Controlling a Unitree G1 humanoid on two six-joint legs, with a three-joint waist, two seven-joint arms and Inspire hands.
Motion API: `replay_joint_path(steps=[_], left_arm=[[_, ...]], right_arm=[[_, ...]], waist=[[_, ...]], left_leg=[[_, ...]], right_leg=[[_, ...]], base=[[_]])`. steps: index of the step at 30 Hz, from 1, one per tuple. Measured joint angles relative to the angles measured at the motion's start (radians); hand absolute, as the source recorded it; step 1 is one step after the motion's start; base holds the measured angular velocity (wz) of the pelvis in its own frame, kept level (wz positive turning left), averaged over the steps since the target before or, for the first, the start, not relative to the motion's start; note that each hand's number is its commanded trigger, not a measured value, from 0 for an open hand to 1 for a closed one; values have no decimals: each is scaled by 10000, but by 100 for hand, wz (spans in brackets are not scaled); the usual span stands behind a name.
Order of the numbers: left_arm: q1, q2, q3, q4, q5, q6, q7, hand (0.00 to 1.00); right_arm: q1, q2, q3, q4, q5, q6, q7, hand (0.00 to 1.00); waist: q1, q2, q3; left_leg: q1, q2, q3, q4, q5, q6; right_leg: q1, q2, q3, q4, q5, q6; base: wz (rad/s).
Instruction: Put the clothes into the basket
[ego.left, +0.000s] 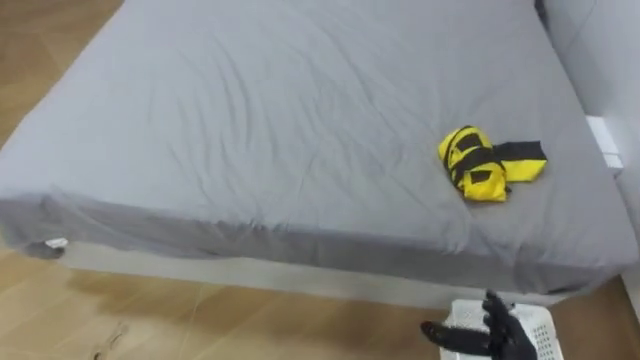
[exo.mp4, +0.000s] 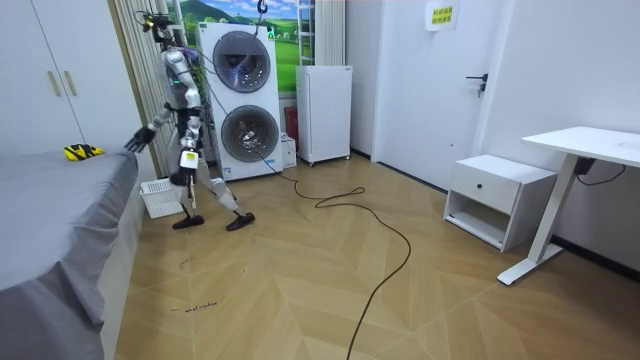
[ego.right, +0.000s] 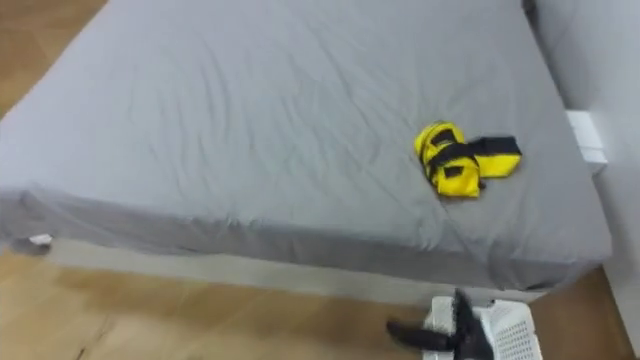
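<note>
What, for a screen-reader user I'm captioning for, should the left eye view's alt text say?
A crumpled yellow and black garment lies on a grey bed, toward its right side. At the bottom edge, the robot's right hand, fingers open, shows in front of a white basket on the wooden floor.

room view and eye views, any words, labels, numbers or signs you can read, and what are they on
No text here is legible.
The yellow sign, high on the white wall: it carries print, too small to read.
The washing machines: no label can be made out.
The yellow and black clothes: no lettering visible.
The white tag at the edge of the grey sheet: too small to tell.
</note>
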Motion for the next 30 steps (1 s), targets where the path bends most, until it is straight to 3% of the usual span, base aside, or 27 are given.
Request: replay_joint_path(steps=[1,2,3,4,5,6,7,9,11,13,14,15,16,17,22,30], left_arm=[[-3,12,14,-81,26,0,-35,0],[244,191,81,-239,40,-9,-75,0],[313,326,132,-274,48,0,-84,0],[444,314,248,-248,46,85,-81,0],[523,285,415,-321,3,96,-51,0],[544,283,425,-350,-11,96,2,0],[493,246,403,-399,-2,93,88,0],[404,167,362,-558,-11,92,131,0],[259,98,273,-596,-207,93,140,0],[304,78,304,-750,-196,94,146,0],[360,78,322,-792,-197,87,149,0],[403,90,333,-784,-195,89,168,0],[418,96,370,-774,-200,85,187,0],[665,102,463,-732,-216,78,258,0],[709,151,721,-234,-350,97,264,0],[351,251,761,-109,-173,530,235,0]], right_arm=[[-89,-94,0,-361,-143,25,-46,0],[-38,-3,47,-780,-169,38,-49,0],[-53,66,59,-960,-171,43,-50,0],[-125,23,113,-1124,-156,153,-82,0],[-77,30,194,-1334,-178,233,-136,0],[-67,32,249,-1352,-178,227,-156,0],[-69,28,249,-1362,-158,228,-222,0],[-26,9,207,-1417,-185,230,-379,0],[13,-9,194,-1517,-221,230,-635,0],[55,-14,159,-1677,-228,237,-708,0],[57,-13,80,-1809,-268,267,-772,0],[52,-9,-18,-1886,-272,302,-918,0],[67,-18,-13,-1896,-274,317,-1018,0],[67,-16,-10,-1929,-276,320,-1111,0],[358,-182,-177,-2879,-288,320,-1691,0],[195,-650,-378,-3557,-447,288,-2342,0]], waist=[[-99,-50,151],[-131,-81,-13],[-101,-286,-64],[-25,-139,-73],[-54,-140,-55],[-114,-181,-40],[-309,-265,-33],[-523,-417,42],[-465,-501,56],[-347,-524,30],[-288,-505,28],[-287,-430,-14],[-246,-499,-30],[-217,-478,-140],[-429,-594,-140],[-484,-733,-57]], left_leg=[[474,101,-289,20,266,-34],[465,152,-443,617,165,-85],[313,68,-339,1256,64,-137],[-93,268,-253,2682,57,-160],[-447,422,-252,3922,690,-166],[-610,454,-287,4391,1026,-197],[-1124,447,-360,5203,1106,-181],[-2026,392,-174,5848,830,55],[-3063,357,331,5470,229,216],[-3709,211,316,4456,56,202],[-4045,90,285,3468,92,166],[-4382,48,251,2558,522,317],[-4440,17,259,2334,898,395],[-4332,-110,255,1892,1466,582],[-3504,-637,306,862,1568,742],[-3484,-817,52,444,1574,753]], right_leg=[[-438,-163,-328,1339,-394,-66],[-554,-26,-19,962,-547,86],[-480,35,51,588,-704,-183],[-136,331,106,723,-1001,-234],[322,513,119,559,-1202,-322],[568,554,125,412,-1267,-348],[1042,601,149,5,-1359,-353],[1623,654,385,-532,-1377,-318],[2192,657,641,-1042,-1378,-268],[2417,652,1007,-1251,-1386,-219],[2501,639,1212,-1322,-1405,-154],[2576,629,1436,-1396,-1430,-86],[2638,577,1487,-1445,-1441,-24],[2730,436,1482,-1476,-1468,122],[3157,141,1671,-2055,-1508,420],[3325,41,1299,-2497,-1512,532]], base=[[20],[5],[-28],[-41],[-29],[9],[32],[25],[-19],[-57],[-71],[-62],[-69],[-52],[-14],[12]])
